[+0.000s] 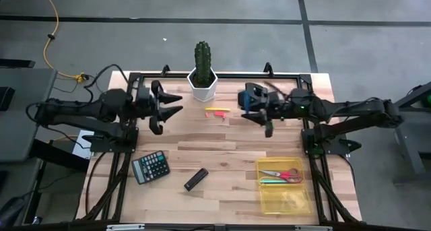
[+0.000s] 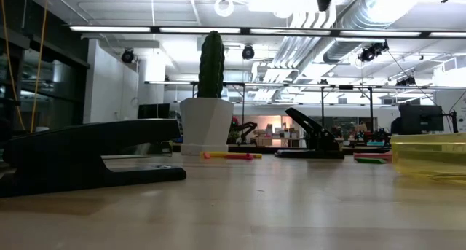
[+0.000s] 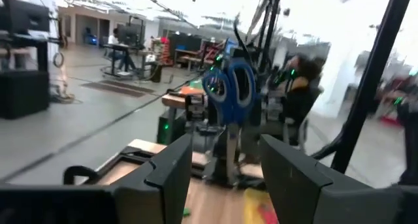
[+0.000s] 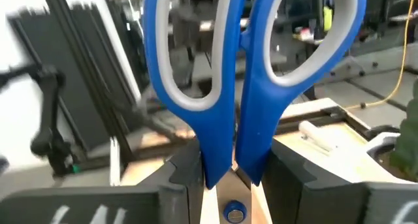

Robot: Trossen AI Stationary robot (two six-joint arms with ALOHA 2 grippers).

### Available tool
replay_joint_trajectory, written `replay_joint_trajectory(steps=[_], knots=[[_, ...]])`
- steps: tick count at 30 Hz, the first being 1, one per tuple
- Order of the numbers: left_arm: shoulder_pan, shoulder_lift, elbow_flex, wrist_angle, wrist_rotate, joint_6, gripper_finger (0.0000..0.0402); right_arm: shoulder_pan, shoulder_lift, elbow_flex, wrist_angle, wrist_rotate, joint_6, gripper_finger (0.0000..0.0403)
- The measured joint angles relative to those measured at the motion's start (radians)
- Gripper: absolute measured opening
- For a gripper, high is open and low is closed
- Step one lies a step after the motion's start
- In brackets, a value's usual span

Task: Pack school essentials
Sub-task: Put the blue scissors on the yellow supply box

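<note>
My right gripper [image 1: 254, 108] is above the table's far middle, shut on the blue-handled scissors [image 4: 251, 67], which also show in the left wrist view [image 3: 230, 87]. My left gripper [image 1: 176, 104] is open and empty at the far left, facing the right one. A yellow pen and two short red pieces [image 1: 217, 111] lie flat on the table between them. The red-handled scissors [image 1: 283, 174] and a green pen [image 1: 273, 182] lie in the yellow tray [image 1: 269, 203]. I see no sticky-note pad. My right gripper pinches the blue scissors between its two fingers just below the handle loops, around the pivot screw [image 4: 234, 211]. The blades hang down below the fingers. The fingers lie across the scissors, coming from the table's right. The scissors are clear of the table, loops above the fingertips.
A cactus in a white pot [image 1: 202, 79] stands at the far middle, between the two grippers and a little beyond them. A black calculator [image 1: 151, 167] and a black stapler [image 1: 196, 179] lie toward the near left. The tray stands at the near right.
</note>
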Motion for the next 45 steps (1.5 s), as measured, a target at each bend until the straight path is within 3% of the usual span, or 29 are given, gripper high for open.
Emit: replay_joint_trajectory(steps=[7,14,28,36,45], knots=[[-0.051,0.014,0.000,0.000,-0.026,0.098,0.0168,0.000,-0.089,-0.087,0.096,0.011,0.050,0.0103],[-0.051,0.013,0.000,0.001,-0.023,0.006,0.0168,0.000,-0.093,-0.088,0.093,0.011,0.038,0.0103],[-0.051,0.013,0.000,0.001,-0.034,0.005,0.0168,0.002,-0.093,-0.087,0.080,0.011,0.092,0.0103],[-0.051,0.013,0.000,0.001,-0.034,0.059,0.0168,0.097,-0.059,0.045,-0.291,0.012,0.154,0.0103],[-0.048,0.013,0.000,0.001,-0.060,0.094,0.0168,0.341,0.037,0.085,-0.758,-0.055,0.523,0.0103]])
